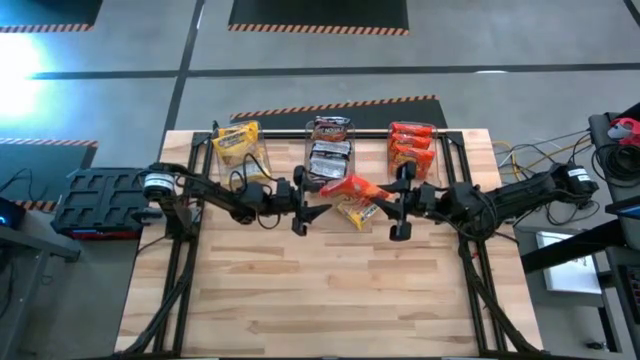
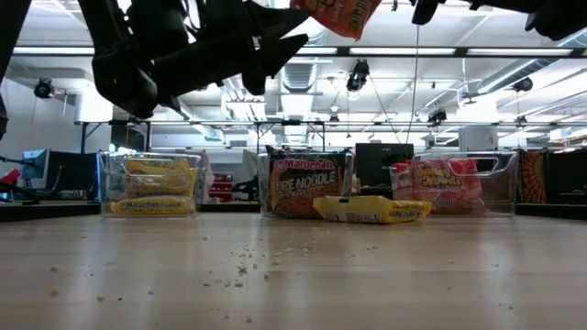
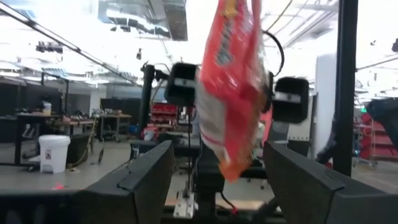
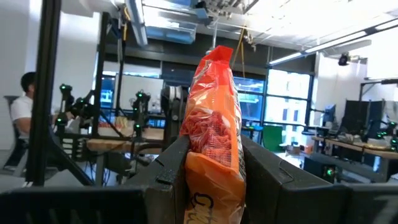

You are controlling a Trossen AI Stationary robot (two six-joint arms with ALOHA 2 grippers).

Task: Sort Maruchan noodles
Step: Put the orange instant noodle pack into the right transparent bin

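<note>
– Packet (image 1: 350,187) position? Which end effector is carrying it?

– Right end effector (image 4: 211,165) is clenching the red packet, holding it in the air above the bench (image 1: 330,290), mid-bench. Left end effector (image 3: 214,168) is standing released, fingers spread either side of the packet, touching nothing.

– Where is it heading?

– Red bin (image 1: 411,148) is lying at about one o'clock from the packet, nearer the right arm. Packet's long axis is running between the two arms. A yellow packet (image 1: 356,212) is lying just below it.
</note>
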